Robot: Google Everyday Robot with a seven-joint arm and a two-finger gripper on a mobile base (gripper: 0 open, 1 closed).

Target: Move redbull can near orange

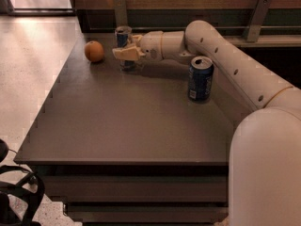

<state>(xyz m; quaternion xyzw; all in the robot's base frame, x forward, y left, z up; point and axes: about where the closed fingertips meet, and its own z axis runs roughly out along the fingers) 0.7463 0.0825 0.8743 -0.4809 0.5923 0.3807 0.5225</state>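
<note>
The gripper [125, 51] sits at the far side of the table [122, 126], left of center, opening around the redbull can [123, 35]. 1 pale finger [123, 54] lies across the near face of the can at mid-height, hiding that band of it. The other finger is behind the can, mostly out of sight. The can stands upright, its silver top and blue upper part showing above the finger and its lower part showing below. Whether its base touches the tabletop or hangs just above it cannot be told.

The orange [94, 51] rests on the table to the left of the can, near but apart, with a clear strip of tabletop between the 2.

The white arm [221, 55] reaches in from the right, running from the near right corner up and across to the far side (its wrist is level with the can). Just nearer than the arm, well to the right of the redbull can, stands 1 wider, shorter dark-blue can [200, 79], upright, with its open top showing. It touches neither the arm nor the gripper.
</note>
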